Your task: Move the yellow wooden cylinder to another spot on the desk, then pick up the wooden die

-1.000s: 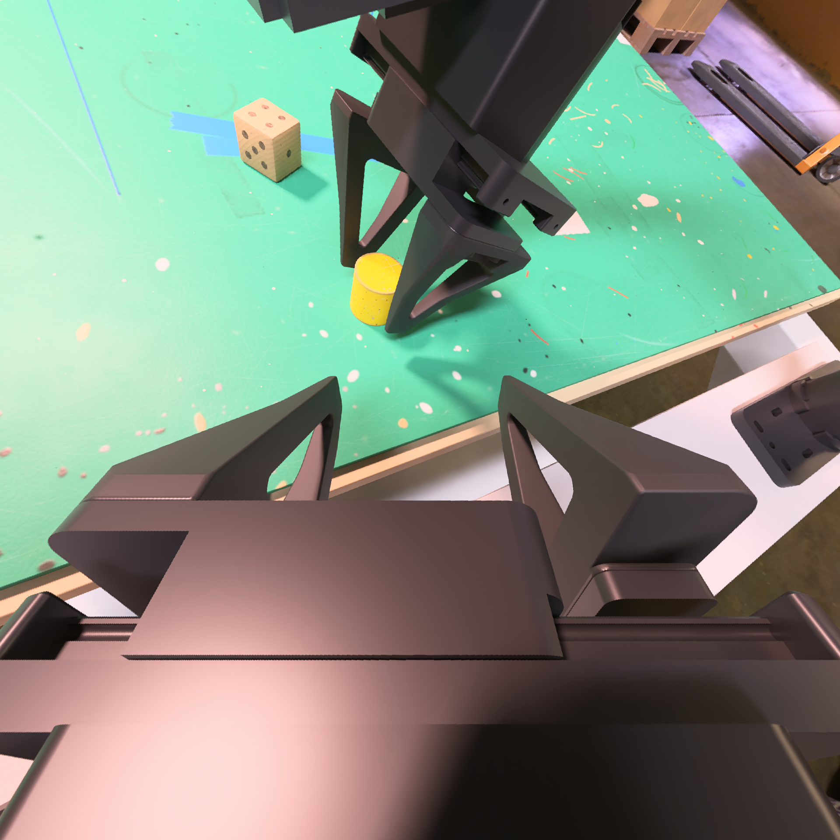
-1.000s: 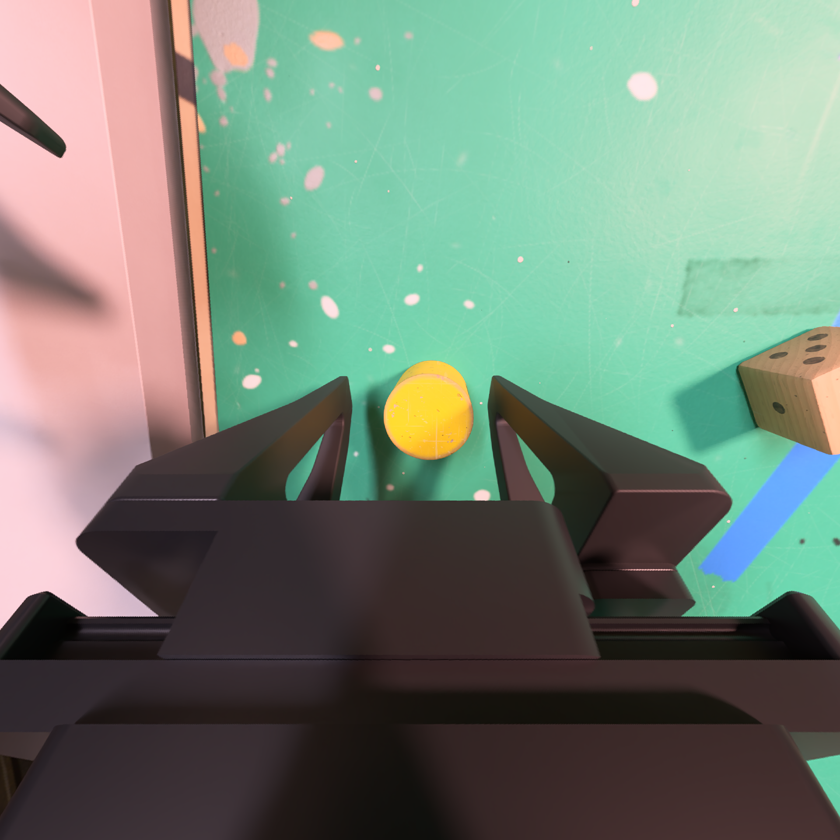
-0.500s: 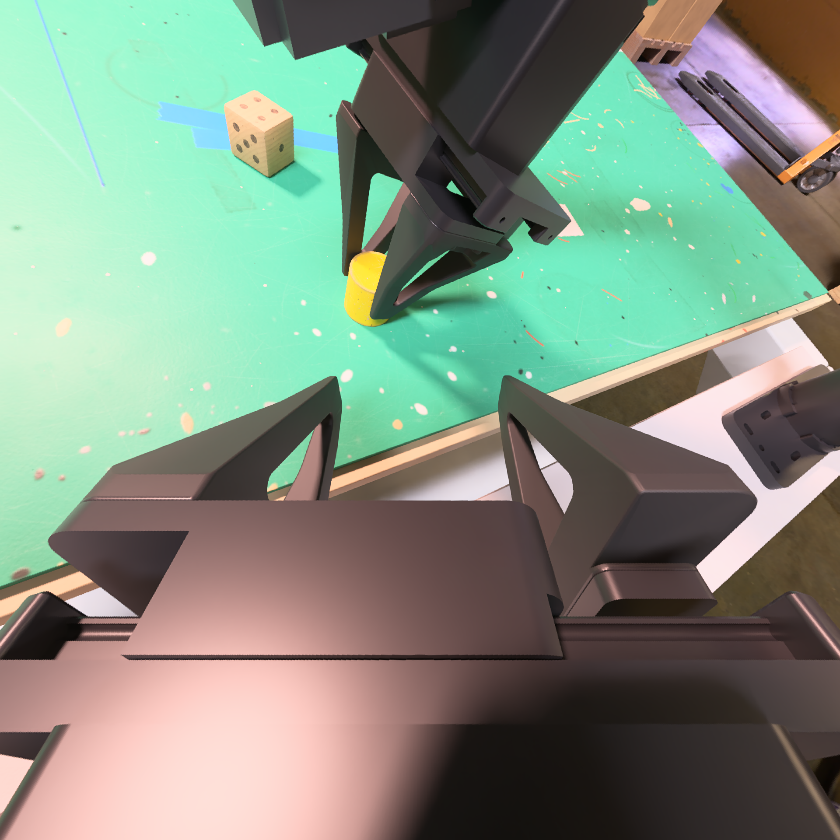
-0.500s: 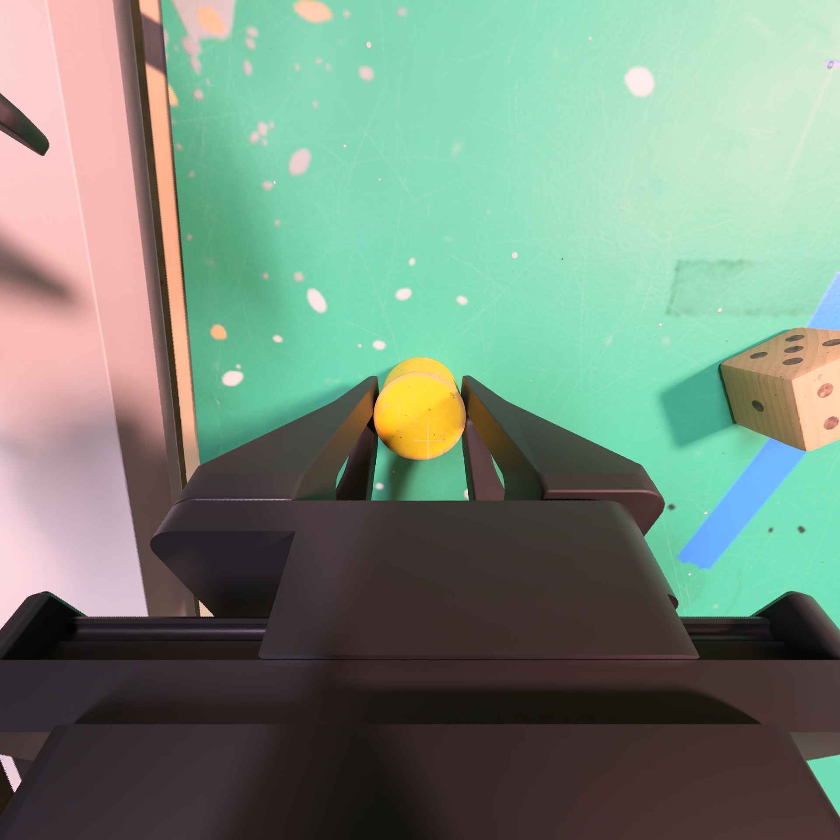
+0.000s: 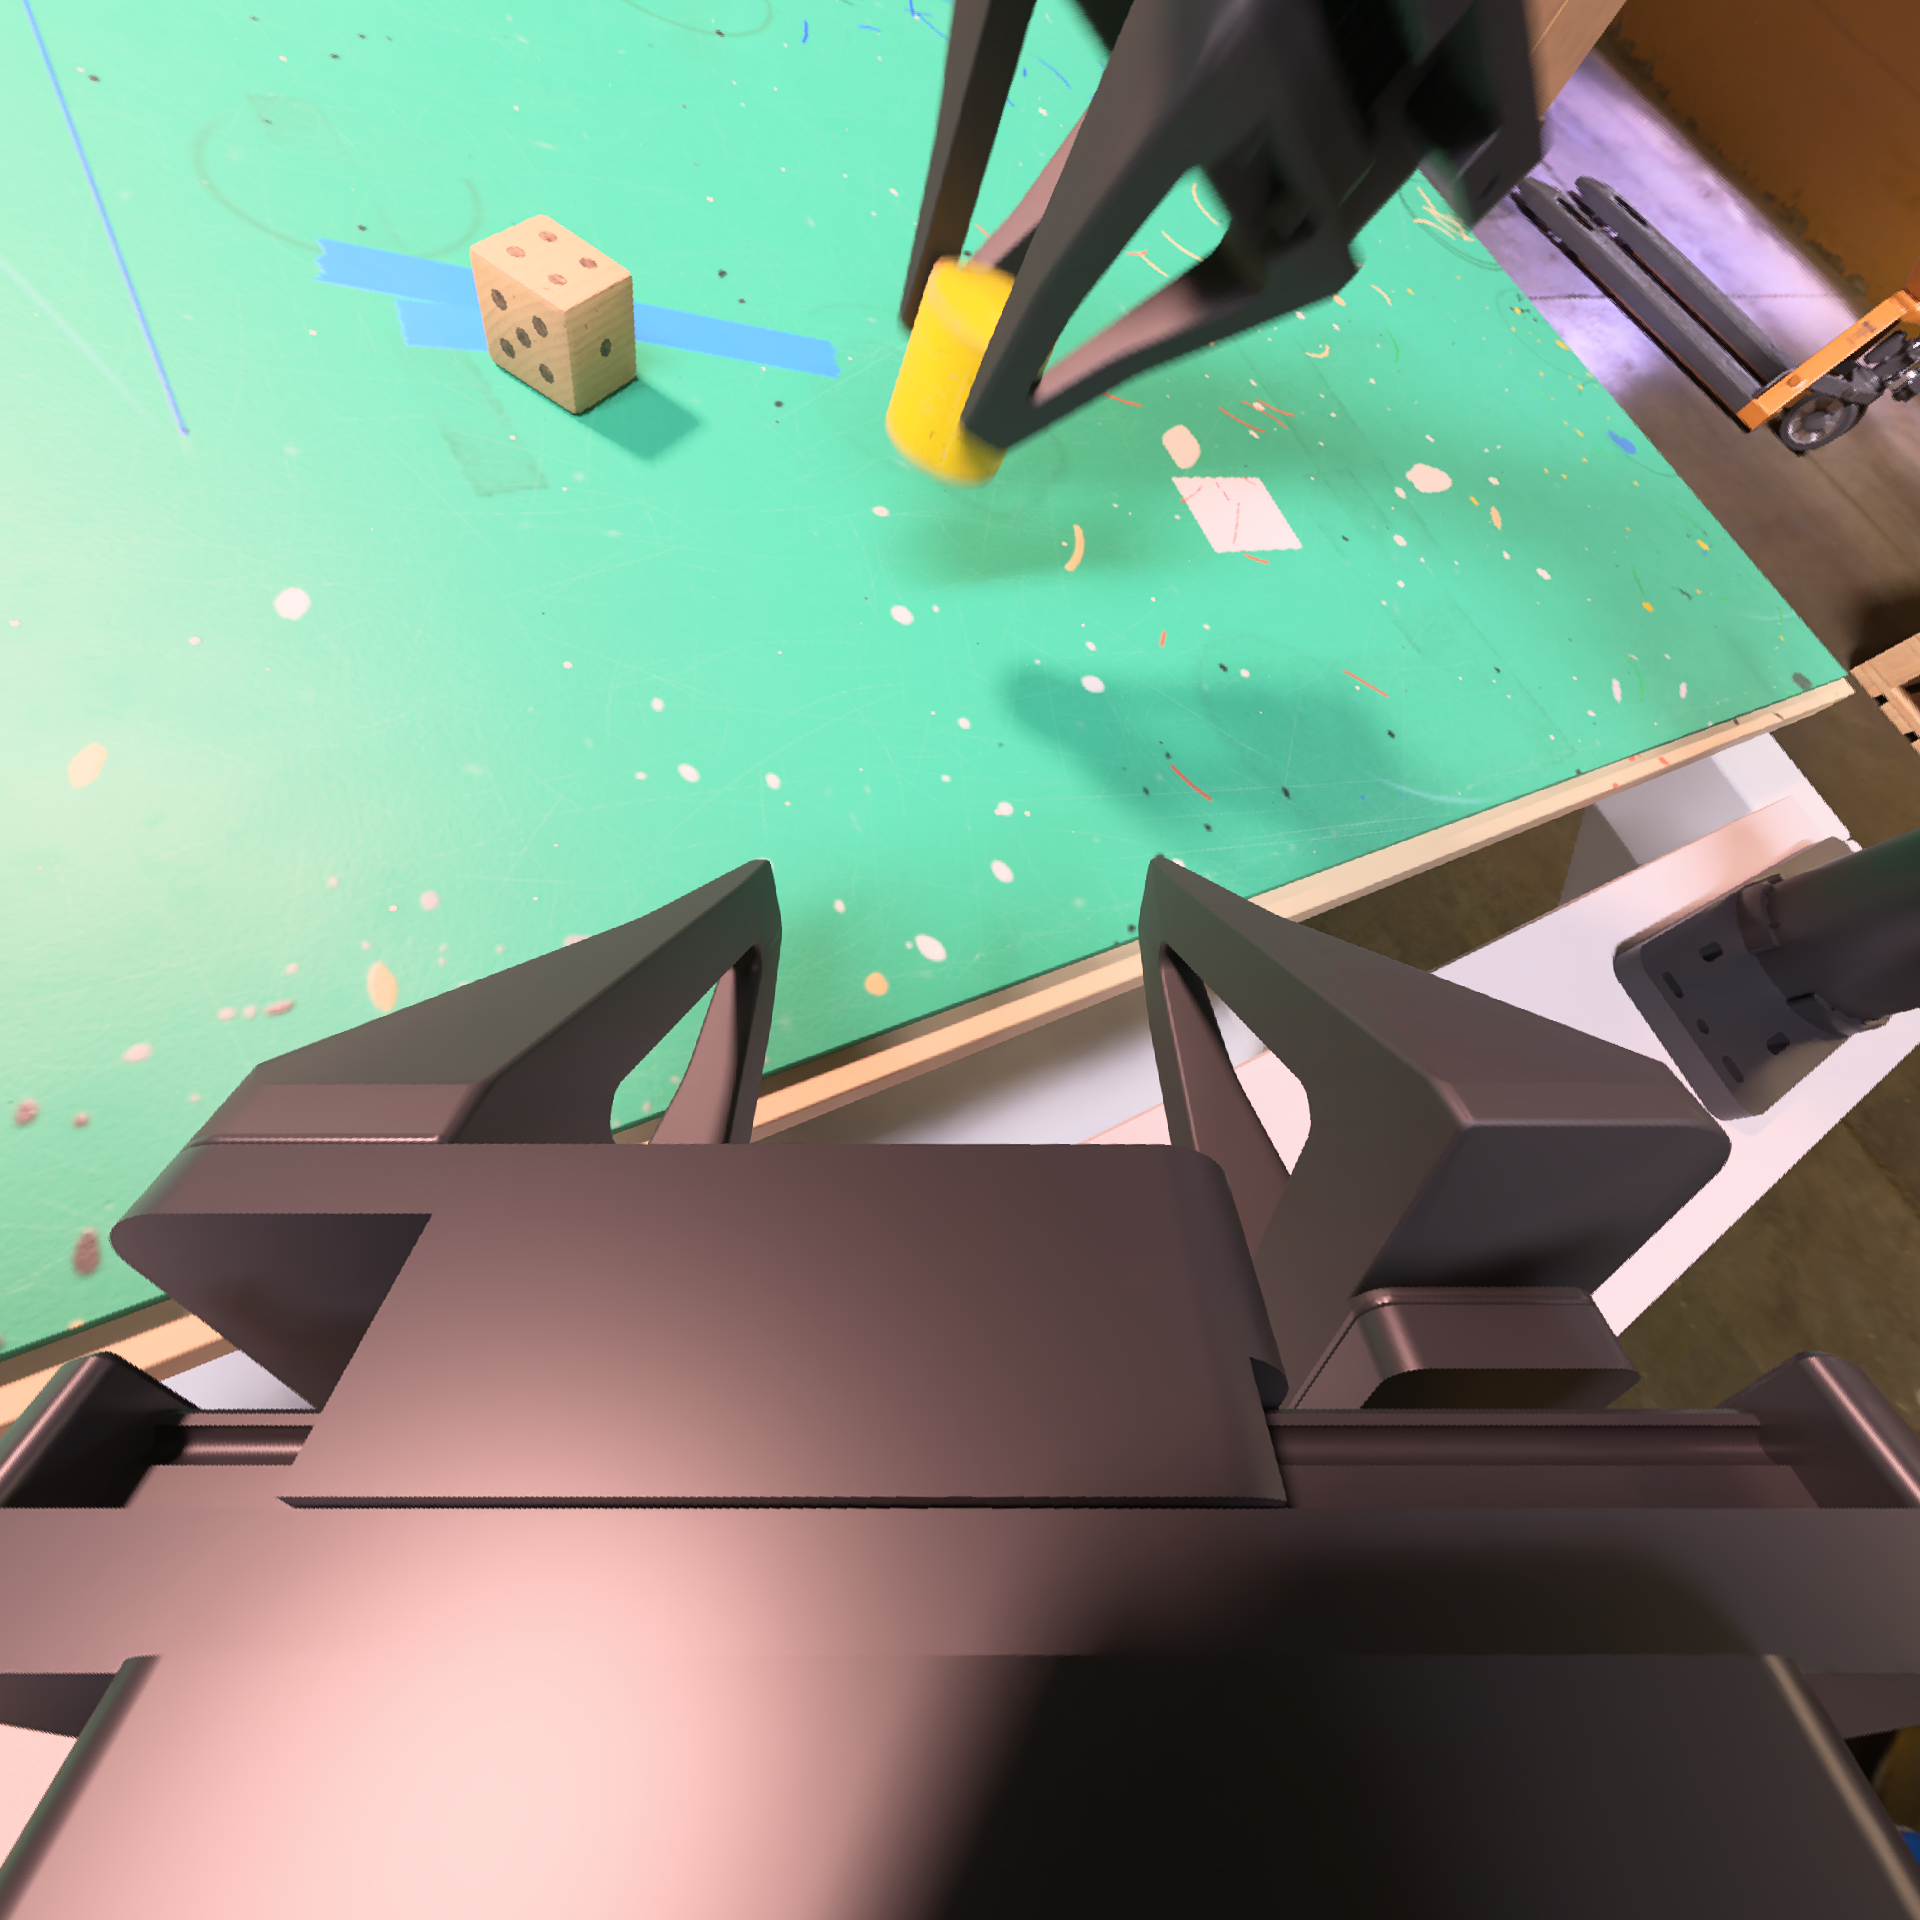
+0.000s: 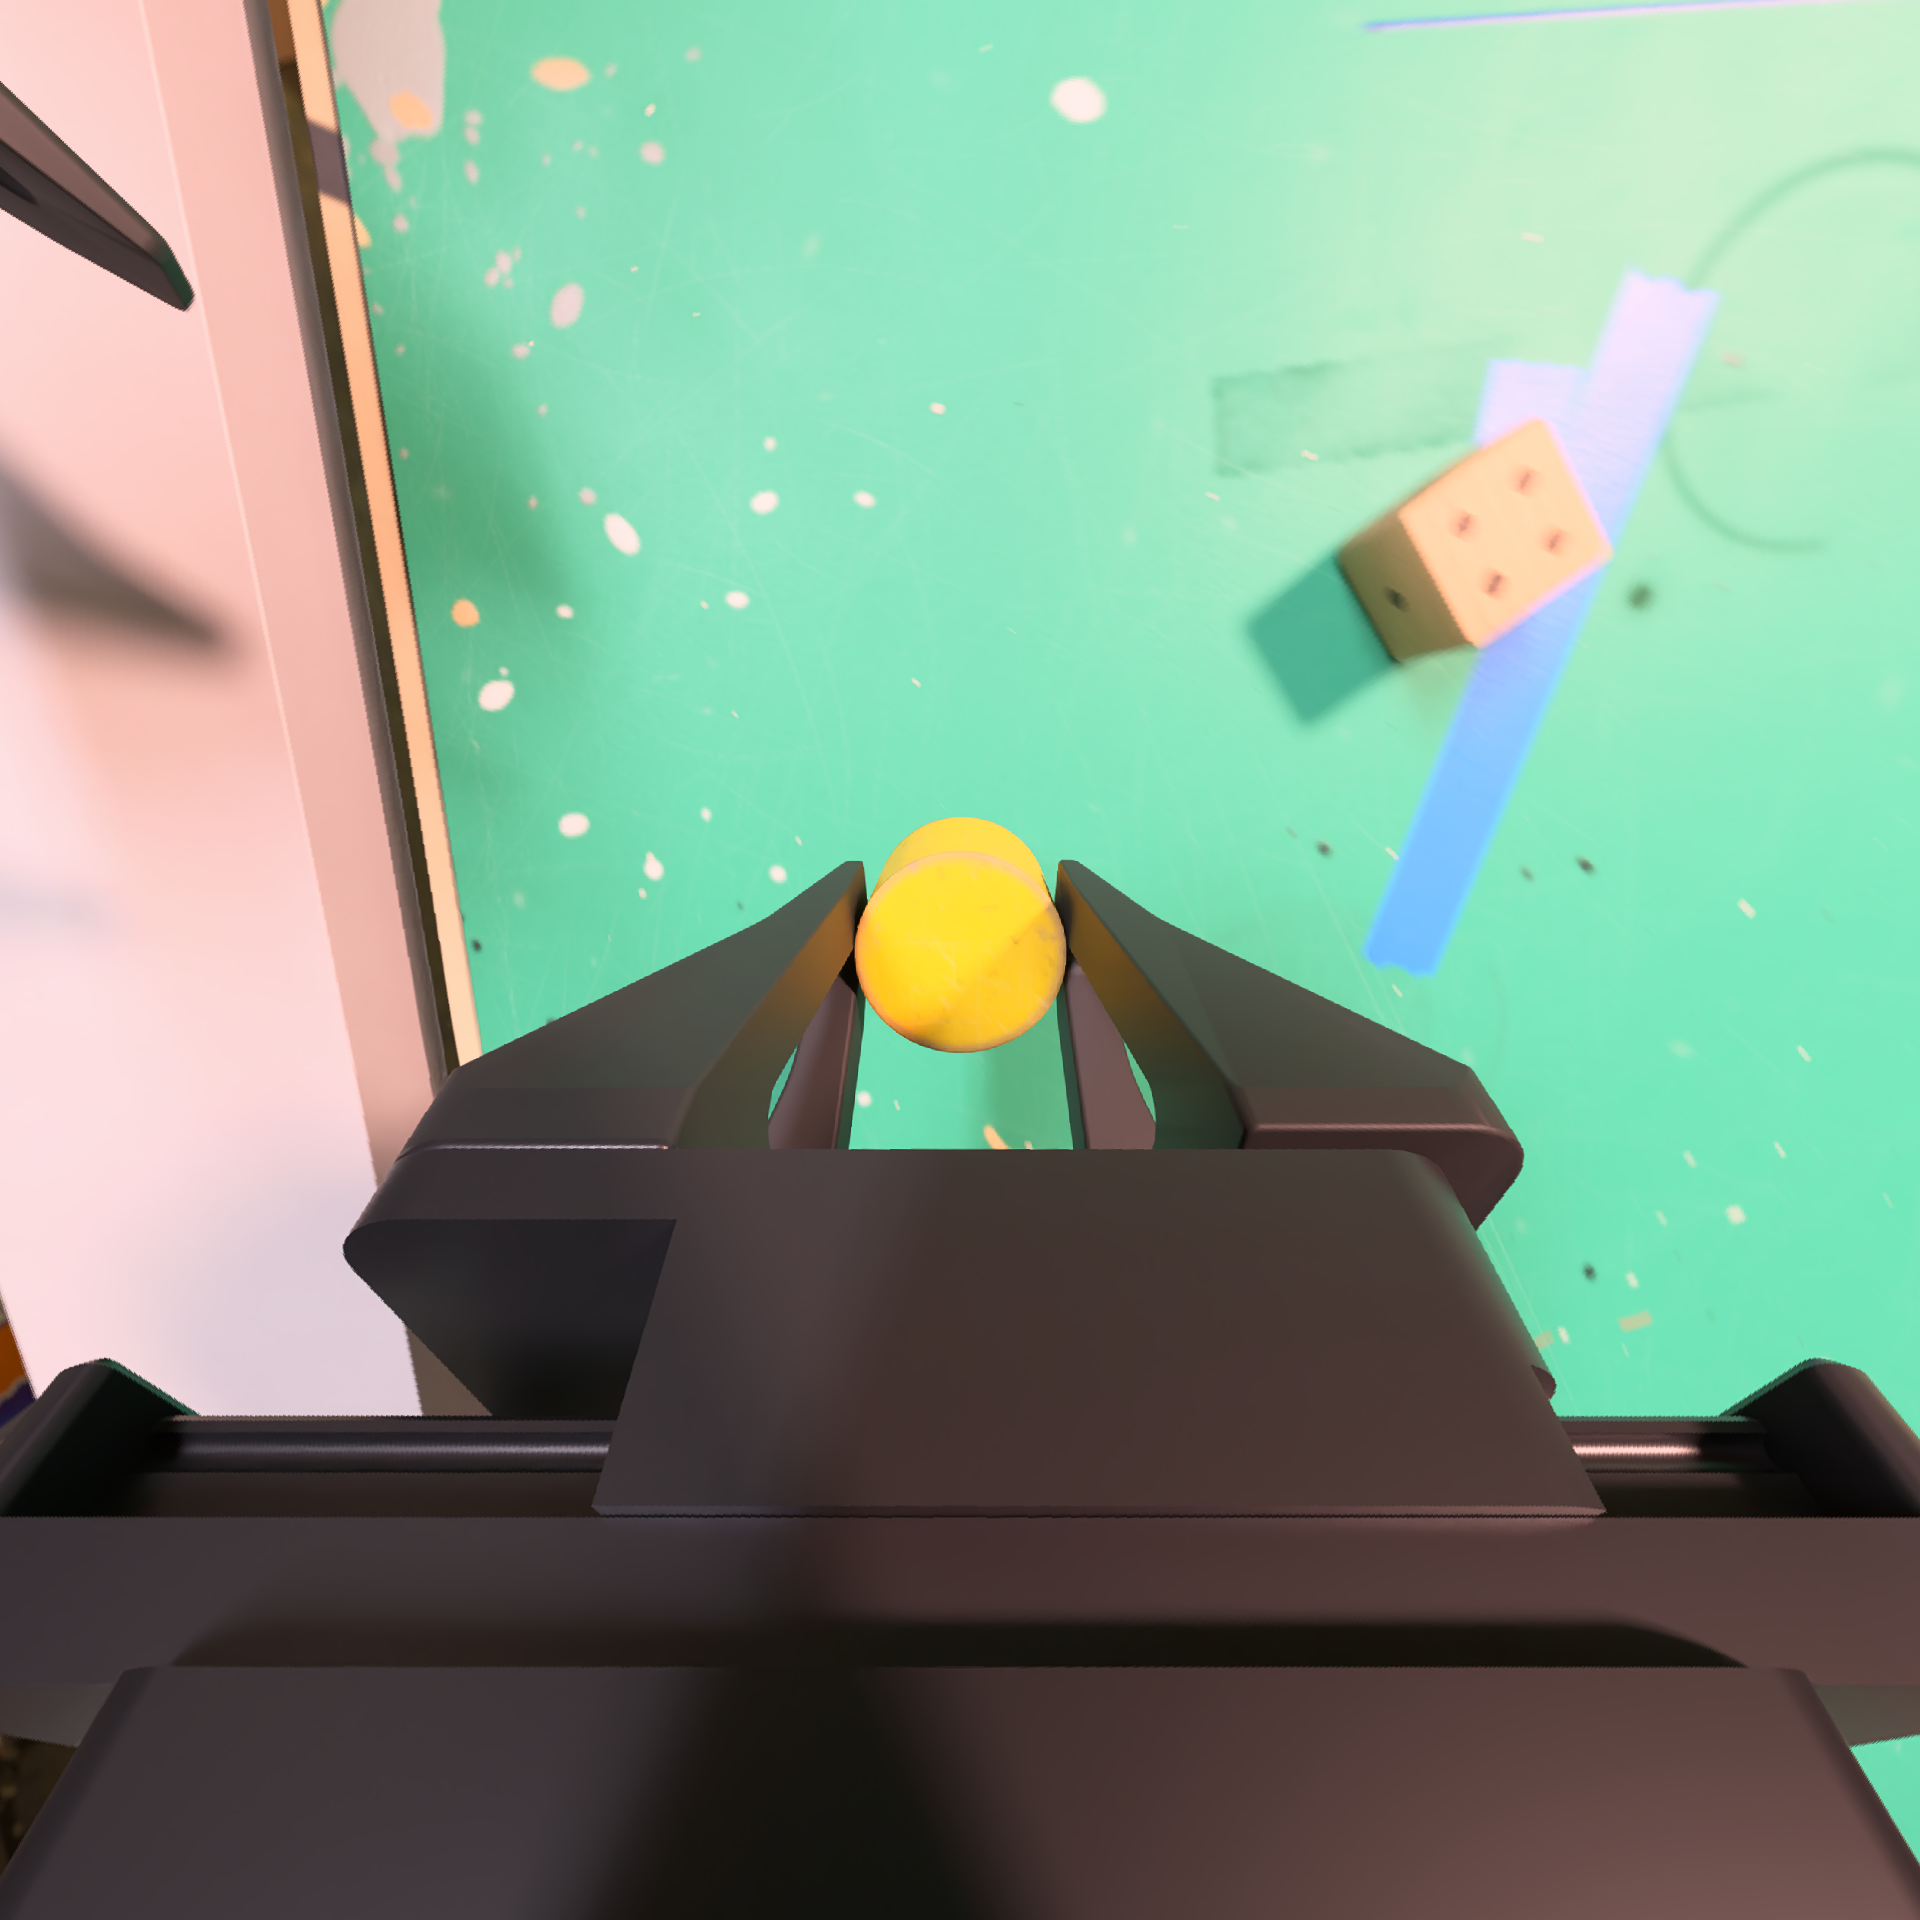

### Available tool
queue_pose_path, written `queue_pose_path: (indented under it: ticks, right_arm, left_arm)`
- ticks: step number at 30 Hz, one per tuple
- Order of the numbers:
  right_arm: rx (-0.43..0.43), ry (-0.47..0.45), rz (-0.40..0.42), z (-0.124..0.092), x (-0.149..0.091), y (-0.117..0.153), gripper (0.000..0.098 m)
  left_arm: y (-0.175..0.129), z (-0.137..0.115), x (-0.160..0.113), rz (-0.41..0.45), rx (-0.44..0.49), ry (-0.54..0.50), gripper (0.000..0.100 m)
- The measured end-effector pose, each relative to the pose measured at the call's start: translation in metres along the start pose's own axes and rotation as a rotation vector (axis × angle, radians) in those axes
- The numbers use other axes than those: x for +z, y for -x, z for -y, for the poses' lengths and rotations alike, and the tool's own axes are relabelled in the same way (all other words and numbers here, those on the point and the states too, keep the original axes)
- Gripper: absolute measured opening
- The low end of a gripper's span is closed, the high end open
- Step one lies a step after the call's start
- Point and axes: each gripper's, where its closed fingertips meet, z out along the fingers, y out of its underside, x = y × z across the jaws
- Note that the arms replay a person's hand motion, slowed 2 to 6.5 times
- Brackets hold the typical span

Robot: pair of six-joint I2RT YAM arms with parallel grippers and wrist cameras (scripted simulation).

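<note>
My right gripper [image 6: 961, 878] is shut on the yellow wooden cylinder [image 6: 958, 940] and holds it above the green desk [image 6: 935, 312]. In the left wrist view the cylinder [image 5: 935, 384] hangs clear of the desk between the right gripper's fingers [image 5: 1049, 312], its shadow on the desk below. The wooden die [image 5: 554, 312] sits on the desk over blue tape, to the left of the cylinder. It also shows in the right wrist view [image 6: 1475, 540], up and to the right. My left gripper [image 5: 956, 883] is open and empty above the desk's near edge.
Blue tape strips [image 5: 727, 338] lie on the desk by the die. The desk's wooden edge [image 5: 1351, 883] runs under my left gripper, with a white frame [image 5: 1538, 966] beyond it. A pallet jack [image 5: 1766, 343] stands on the floor at the far right.
My right gripper closed on the yellow cylinder, then lifted it off the desk and carried it away from the near edge. The left gripper stayed open.
</note>
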Motion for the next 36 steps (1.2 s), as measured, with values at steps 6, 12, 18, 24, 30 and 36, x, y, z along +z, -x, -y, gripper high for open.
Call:
queue_pose_path:
  ticks: [6, 12, 18, 24, 30, 36]
  right_arm:
    - [0.104, -0.076, -0.088, -0.019, -0.070, -0.037, 0.0302]
    - [0.191, -0.105, -0.237, -0.055, -0.146, -0.080, 0.0302]
    - [0.314, -0.081, -0.368, -0.111, -0.206, -0.122, 0.0301]
    - [0.485, -0.058, -0.444, -0.177, -0.241, -0.155, 0.0301]
    - [0.630, -0.080, -0.431, -0.228, -0.244, -0.173, 0.0301]
    - [0.711, -0.096, -0.389, -0.260, -0.227, -0.184, 0.0302]
  left_arm:
    - [-0.001, -0.002, 0.002, -0.002, 0.001, 0.006, 0.059]
    - [-0.003, -0.003, 0.006, -0.012, -0.003, 0.010, 0.059]
    - [-0.005, -0.002, 0.010, -0.021, -0.002, 0.008, 0.059]
    - [-0.009, 0.001, 0.014, -0.032, -0.002, 0.001, 0.059]
    - [-0.013, 0.001, 0.019, -0.045, 0.000, 0.006, 0.059]
    - [-0.014, -0.001, 0.023, -0.049, 0.010, 0.018, 0.059]
